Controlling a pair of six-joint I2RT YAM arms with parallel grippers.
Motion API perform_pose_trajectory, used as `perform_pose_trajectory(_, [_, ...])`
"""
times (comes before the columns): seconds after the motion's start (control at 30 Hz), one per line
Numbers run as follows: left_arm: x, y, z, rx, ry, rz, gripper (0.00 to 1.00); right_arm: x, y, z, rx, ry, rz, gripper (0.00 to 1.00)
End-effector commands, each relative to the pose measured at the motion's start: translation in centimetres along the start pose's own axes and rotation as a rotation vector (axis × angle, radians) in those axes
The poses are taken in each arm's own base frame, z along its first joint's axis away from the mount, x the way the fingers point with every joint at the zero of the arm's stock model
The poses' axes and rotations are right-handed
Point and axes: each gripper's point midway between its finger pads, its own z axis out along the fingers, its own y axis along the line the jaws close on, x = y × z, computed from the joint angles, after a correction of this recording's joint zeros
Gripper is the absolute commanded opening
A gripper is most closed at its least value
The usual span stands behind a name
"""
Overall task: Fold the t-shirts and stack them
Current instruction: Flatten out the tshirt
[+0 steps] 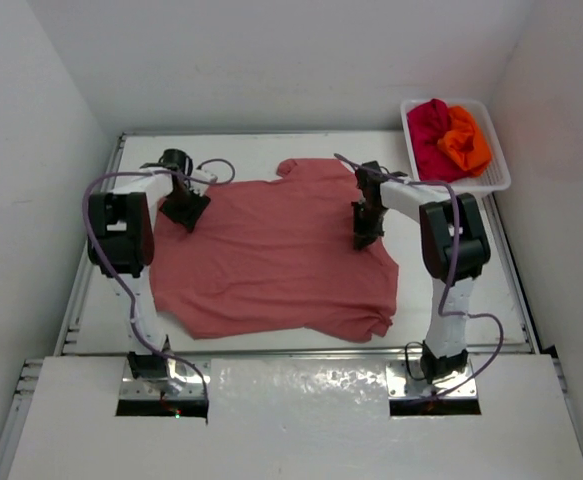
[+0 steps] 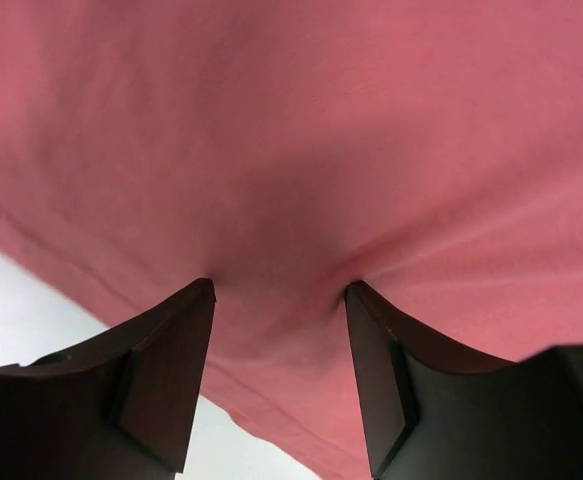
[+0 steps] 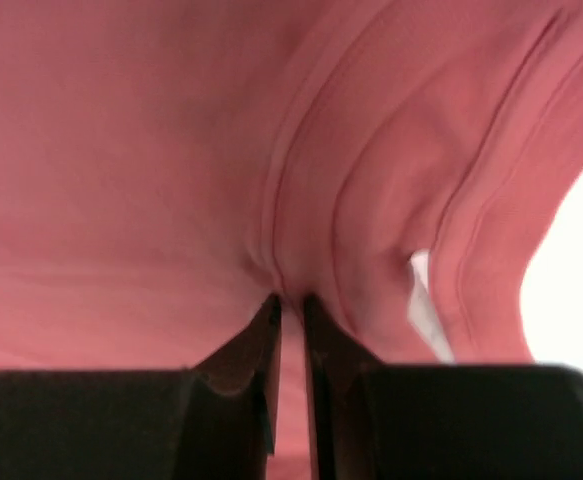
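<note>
Salmon-pink t-shirt (image 1: 271,255) lies spread across the table (image 1: 261,150). Left gripper (image 2: 279,290) presses tips into its left edge, jaws wide apart, clasping nothing; right gripper (image 3: 291,300) is pinched almost closed on a seam fold.

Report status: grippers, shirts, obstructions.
Left gripper open, tips pressing pink t-shirt, spread unfolded. Right gripper shut on a fold of it. Red t-shirt and orange t-shirt bunched in basket. Nothing blocking.
</note>
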Motion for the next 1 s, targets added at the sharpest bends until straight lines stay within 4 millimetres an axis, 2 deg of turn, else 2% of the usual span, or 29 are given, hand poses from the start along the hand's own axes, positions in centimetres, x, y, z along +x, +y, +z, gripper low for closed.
perform_pose_trajectory(0.0, [0.2, 3.1, 3.8, -0.107, 0.075, -0.081, 0.53, -1.8, -1.0, 2.2, 0.088, 0.033, 0.107, 0.15])
perform_pose_trajectory(0.03, [-2.0, 4.6, 3.6, -0.149, 0.041, -0.082, 0.53, -2.6, -1.0, 2.6, 0.105, 0.026, 0.113, 0.16])
perform_pose_trajectory(0.07, [-2.0, 4.9, 5.1, -0.160, 0.079, -0.075, 0.53, -4.9, -0.5, 2.3, 0.100, -0.022, 0.123, 0.16])
perform_pose_trajectory(0.1, [-3.2, 5.3, 5.7, -0.174, 0.068, -0.072, 0.53, -5.4, -0.6, 3.5, 0.118, -0.010, 0.128, 0.18])
perform_pose_trajectory(0.13, [-5.6, 6.9, 6.4, -0.206, 0.031, -0.076, 0.53, -6.5, -0.9, 3.8, 0.138, -0.028, 0.133, 0.18])
perform_pose_trajectory(0.17, [-6.6, 7.6, 6.6, -0.217, 0.026, -0.079, 0.53, -7.6, -0.8, 4.0, 0.141, -0.044, 0.139, 0.18])
perform_pose_trajectory(0.2, [-7.7, 8.3, 6.9, -0.227, 0.008, -0.088, 0.54, -10.1, -0.3, 3.5, 0.130, -0.094, 0.149, 0.18])
perform_pose_trajectory(0.23, [-9.8, 9.5, 7.2, -0.243, -0.034, -0.097, 0.54, -10.5, -1.0, 5.1, 0.139, -0.082, 0.176, 0.19])
perform_pose_trajectory(0.27, [-10.8, 10.0, 7.2, -0.252, -0.056, -0.100, 0.55, -12.9, -0.6, 4.6, 0.116, -0.132, 0.190, 0.18])
perform_pose_trajectory(0.33, [-12.2, 10.9, 7.5, -0.271, -0.090, -0.112, 0.57, -14.9, -0.9, 5.9, 0.074, -0.166, 0.225, 0.19])
perform_pose_trajectory(0.37, [-14.2, 10.4, 6.9, -0.286, -0.139, -0.092, 0.62, -16.8, -0.1, 5.2, 0.025, -0.210, 0.221, 0.19])
perform_pose_trajectory(0.4, [-14.9, 10.7, 6.4, -0.304, -0.162, -0.099, 0.64, -18.7, 0.6, 4.7, -0.013, -0.270, 0.201, 0.21])
perform_pose_trajectory(0.43, [-15.8, 11.4, 5.1, -0.329, -0.199, -0.109, 0.67, -20.1, 0.9, 4.0, -0.030, -0.317, 0.177, 0.24])
perform_pose_trajectory(0.47, [-17.3, 12.6, 3.2, -0.373, -0.262, -0.146, 0.73, -22.4, 2.0, 1.5, -0.074, -0.390, 0.118, 0.34])
perform_pose_trajectory(0.5, [-18.3, 13.4, 1.3, -0.397, -0.307, -0.171, 0.82, -23.6, 2.5, 0.0, -0.091, -0.437, 0.089, 0.39])
perform_pose_trajectory(0.53, [-20.1, 14.4, -2.6, -0.433, -0.397, -0.202, 0.98, -24.4, 2.8, -1.7, -0.096, -0.474, 0.063, 0.44])
perform_pose_trajectory(0.57, [-21.3, 14.7, -5.2, -0.428, -0.470, -0.222, 1.00, -25.6, 3.0, -5.6, -0.091, -0.550, 0.014, 0.57])
perform_pose_trajectory(0.6, [-22.3, 14.8, -8.0, -0.422, -0.538, -0.252, 1.00, -25.9, 2.5, -7.6, -0.058, -0.590, -0.003, 0.64])
perform_pose_trajectory(0.63, [-22.9, 15.5, -13.6, -0.416, -0.648, -0.262, 1.00, -25.9, 2.1, -9.8, -0.031, -0.625, -0.042, 0.70])
perform_pose_trajectory(0.67, [-22.7, 15.7, -15.8, -0.402, -0.687, -0.267, 1.00, -24.8, 1.7, -13.4, -0.014, -0.667, -0.053, 0.85])
perform_pose_trajectory(0.7, [-22.5, 15.3, -18.1, -0.395, -0.719, -0.259, 1.00, -24.0, 1.1, -14.9, 0.015, -0.688, -0.058, 0.88])
perform_pose_trajectory(0.73, [-21.3, 14.5, -20.9, -0.381, -0.742, -0.246, 1.00, -21.4, 0.5, -17.0, 0.030, -0.692, -0.062, 0.98])
perform_pose_trajectory(0.77, [-20.2, 14.1, -21.7, -0.375, -0.734, -0.249, 1.00, -19.8, -0.2, -14.5, 0.052, -0.628, -0.058, 0.98])
perform_pose_trajectory(0.8, [-19.1, 13.5, -22.3, -0.366, -0.720, -0.256, 1.00, -18.1, -0.4, -17.6, 0.048, -0.668, -0.046, 0.99])
perform_pose_trajectory(0.83, [-16.4, 11.8, -22.0, -0.323, -0.653, -0.268, 1.00, -16.3, -0.6, -17.7, 0.056, -0.652, -0.032, 0.99])
perform_pose_trajectory(0.87, [-14.6, 10.9, -21.0, -0.294, -0.598, -0.296, 1.00, -12.4, -1.8, -14.7, 0.084, -0.552, -0.025, 0.99])
perform_pose_trajectory(0.9, [-12.7, 9.6, -21.1, -0.274, -0.558, -0.307, 0.96, -10.4, -1.8, -16.0, 0.077, -0.565, -0.025, 0.91])
perform_pose_trajectory(0.93, [-8.8, 6.8, -17.0, -0.185, -0.399, -0.323, 0.68, -6.8, -2.5, -13.2, 0.075, -0.474, -0.018, 0.78])
perform_pose_trajectory(0.97, [-6.6, 5.6, -15.6, -0.143, -0.334, -0.360, 0.46, -5.5, -2.3, -12.9, 0.047, -0.464, -0.009, 0.54])
